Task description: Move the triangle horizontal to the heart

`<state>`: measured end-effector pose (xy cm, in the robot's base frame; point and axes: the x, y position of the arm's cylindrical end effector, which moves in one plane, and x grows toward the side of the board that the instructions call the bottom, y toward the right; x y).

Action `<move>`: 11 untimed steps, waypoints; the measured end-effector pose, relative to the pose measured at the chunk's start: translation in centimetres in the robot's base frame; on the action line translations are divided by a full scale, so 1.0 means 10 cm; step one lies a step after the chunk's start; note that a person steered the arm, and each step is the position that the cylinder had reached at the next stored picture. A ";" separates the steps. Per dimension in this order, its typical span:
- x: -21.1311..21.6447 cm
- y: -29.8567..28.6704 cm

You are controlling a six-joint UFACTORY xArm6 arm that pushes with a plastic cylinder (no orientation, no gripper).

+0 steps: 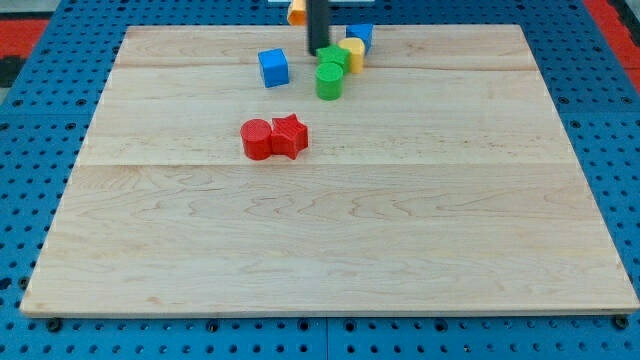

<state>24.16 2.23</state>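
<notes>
Triangle: not identifiable with certainty; the likeliest candidate is the blue block (360, 36) by the desk's top edge, partly hidden behind the yellow block (352, 52), shape unclear. Heart: probably that yellow block, though its outline is too small to confirm.

Tip: my tip (318, 52) stands near the top edge, just left of the yellow block and touching or nearly touching the upper green block (331, 58). Judged placement: working within the cluster to reach the task's block. Fingers: none fitted, so no state can be told.

Neighbours: green cylinder (329, 83) just below the upper green block; blue cube (273, 67) left of the cluster, apart from it.

Further out: red cylinder (257, 139) and red star (290, 135), touching, left of the desk's (330, 240) centre. Orange block (297, 12), beyond the top edge, half hidden by the rod.

Containers: none visible.
</notes>
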 end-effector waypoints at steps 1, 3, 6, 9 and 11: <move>-0.12 0.14; -0.49 -0.09; -0.39 1.41; -0.20 1.06; -0.16 0.77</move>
